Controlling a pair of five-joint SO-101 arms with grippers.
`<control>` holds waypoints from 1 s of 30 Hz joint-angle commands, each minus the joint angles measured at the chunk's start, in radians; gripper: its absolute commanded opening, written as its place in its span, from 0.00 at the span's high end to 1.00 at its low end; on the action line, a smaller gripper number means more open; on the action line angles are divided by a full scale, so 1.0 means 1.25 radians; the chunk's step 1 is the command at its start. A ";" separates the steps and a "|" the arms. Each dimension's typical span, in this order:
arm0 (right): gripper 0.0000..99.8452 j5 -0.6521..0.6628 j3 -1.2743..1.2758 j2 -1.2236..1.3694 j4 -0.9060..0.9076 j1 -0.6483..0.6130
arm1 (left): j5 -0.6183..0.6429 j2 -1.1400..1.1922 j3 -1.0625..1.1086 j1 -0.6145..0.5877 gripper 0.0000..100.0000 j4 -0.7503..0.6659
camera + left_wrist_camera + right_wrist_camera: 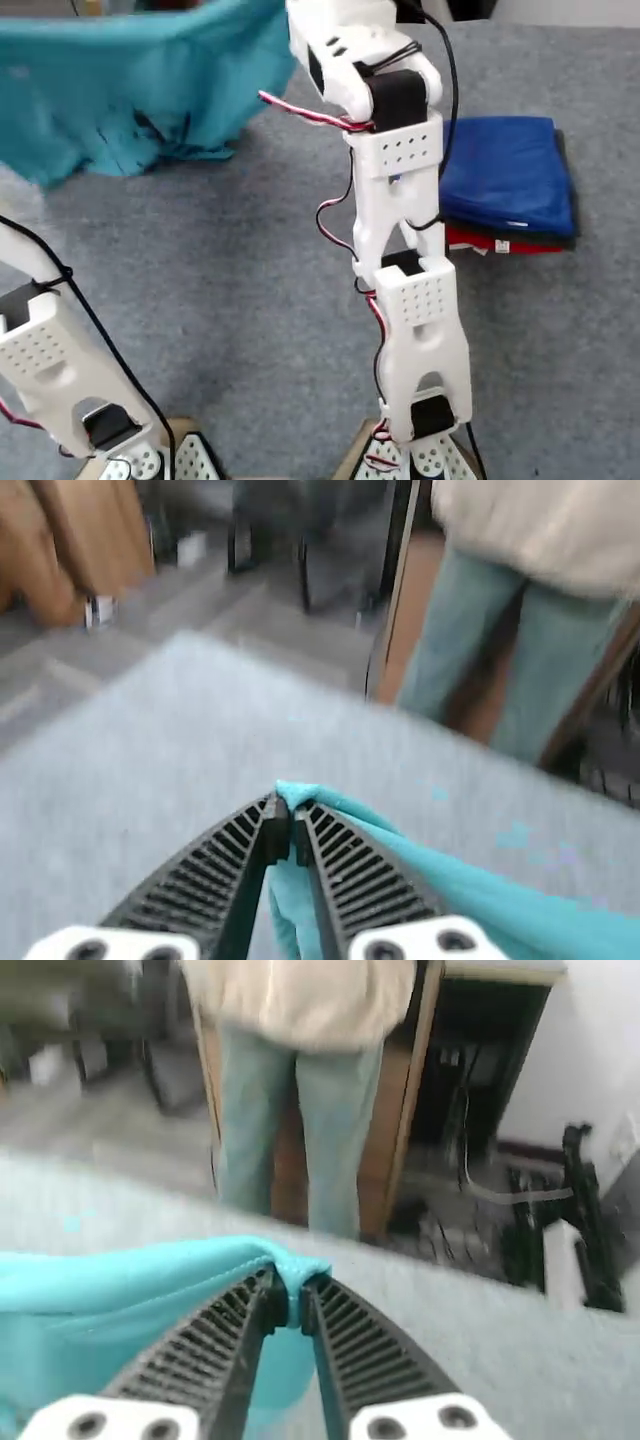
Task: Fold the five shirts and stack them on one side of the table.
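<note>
A teal shirt (130, 90) hangs lifted above the grey table (250, 300) at the far left, stretched wide with its lower edge drooping in folds. My left gripper (285, 825) is shut on one corner of the teal shirt (440, 890). A second corner of the teal shirt (110, 1310) is pinched in my right gripper (290, 1300), which is shut. The right arm (400, 210) stands tall in the middle of the high view. At the far right lies a stack of folded shirts: a blue one (505, 175) on top, black and red (490, 243) beneath.
The left arm's base (60, 380) rises at the near left. A person stands beyond the table's far edge (300, 1110). Bare grey tabletop spreads between the arms and in front of the folded stack.
</note>
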 commanded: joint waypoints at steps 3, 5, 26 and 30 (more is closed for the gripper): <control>0.99 0.101 -0.037 -0.008 0.173 -0.011 | -0.001 -0.006 0.112 -0.036 0.97 0.145; 0.99 0.155 -0.037 -0.008 0.252 -0.022 | -0.006 -0.020 0.207 -0.044 0.97 0.145; 0.99 0.223 0.204 -0.077 0.290 -0.029 | -0.160 -0.437 1.285 0.085 0.97 -0.029; 0.99 0.223 0.354 -0.148 0.288 -0.026 | -0.182 -0.479 1.319 0.093 0.97 0.009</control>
